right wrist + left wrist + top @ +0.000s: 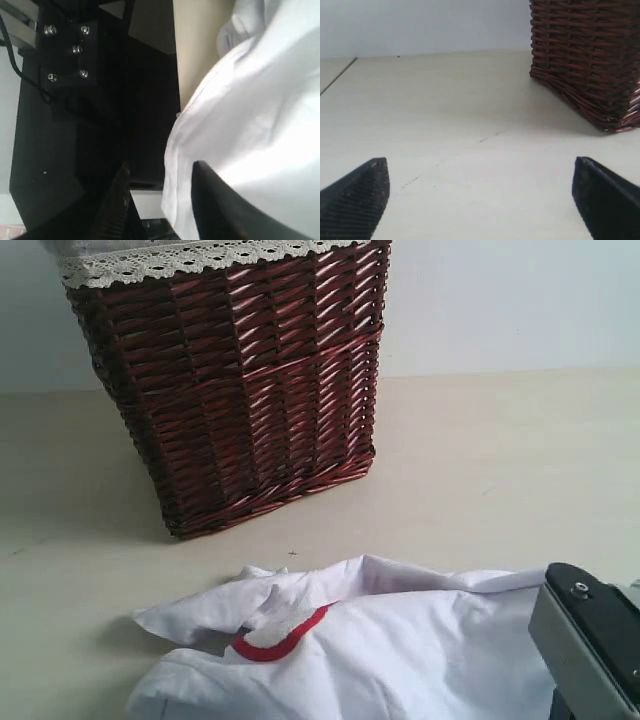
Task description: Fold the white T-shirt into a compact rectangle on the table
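This looks like a robot test bench rather than a lived-in home: a bare cream counter [480, 460] runs back to a plain pale wall [500, 300], and a black metal frame [65, 55] with exposed bolts shows beside its edge. The only domestic touches are laundry props, a dark wicker basket [250, 390] with lace trim [180, 260] and a crumpled white T-shirt [420, 650].
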Action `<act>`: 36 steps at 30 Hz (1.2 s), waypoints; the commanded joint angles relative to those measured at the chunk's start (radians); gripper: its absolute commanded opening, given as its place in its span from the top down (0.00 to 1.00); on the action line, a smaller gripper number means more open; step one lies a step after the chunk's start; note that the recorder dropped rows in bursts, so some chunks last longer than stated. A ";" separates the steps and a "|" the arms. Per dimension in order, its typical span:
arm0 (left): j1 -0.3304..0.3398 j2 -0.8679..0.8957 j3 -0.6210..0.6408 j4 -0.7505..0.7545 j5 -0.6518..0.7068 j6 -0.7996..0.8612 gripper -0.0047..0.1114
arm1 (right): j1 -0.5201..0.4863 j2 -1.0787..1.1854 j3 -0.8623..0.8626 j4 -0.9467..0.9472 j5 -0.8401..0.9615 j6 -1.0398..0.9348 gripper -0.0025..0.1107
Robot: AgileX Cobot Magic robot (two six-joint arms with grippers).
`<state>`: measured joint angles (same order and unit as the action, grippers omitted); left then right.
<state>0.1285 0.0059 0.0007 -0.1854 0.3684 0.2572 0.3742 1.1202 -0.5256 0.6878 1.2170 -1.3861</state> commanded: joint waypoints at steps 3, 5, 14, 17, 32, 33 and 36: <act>0.003 -0.006 -0.001 -0.007 -0.005 -0.004 0.15 | -0.002 -0.093 -0.232 0.054 -0.023 0.014 0.57; 0.003 -0.006 -0.001 -0.007 -0.005 -0.004 0.15 | -0.002 -0.049 -0.334 -0.095 -0.251 0.150 0.57; 0.003 -0.006 -0.001 -0.007 -0.005 -0.004 0.15 | -0.009 0.434 -0.420 -0.299 -0.288 0.274 0.57; 0.003 -0.006 -0.001 -0.007 -0.005 -0.004 0.15 | -0.009 0.537 -0.438 -0.297 -0.375 0.274 0.57; 0.003 -0.006 -0.001 -0.007 -0.005 -0.004 0.15 | -0.009 0.692 -0.450 -0.306 -0.659 0.263 0.69; 0.003 -0.006 -0.001 -0.007 -0.005 -0.004 0.15 | -0.009 0.700 -0.450 -0.306 -0.644 0.263 0.73; 0.003 -0.006 -0.001 -0.007 -0.005 -0.004 0.15 | -0.009 0.718 -0.450 -0.306 -0.629 0.259 0.88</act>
<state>0.1285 0.0059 0.0007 -0.1854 0.3684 0.2572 0.3705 1.8267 -0.9704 0.3790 0.5736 -1.1159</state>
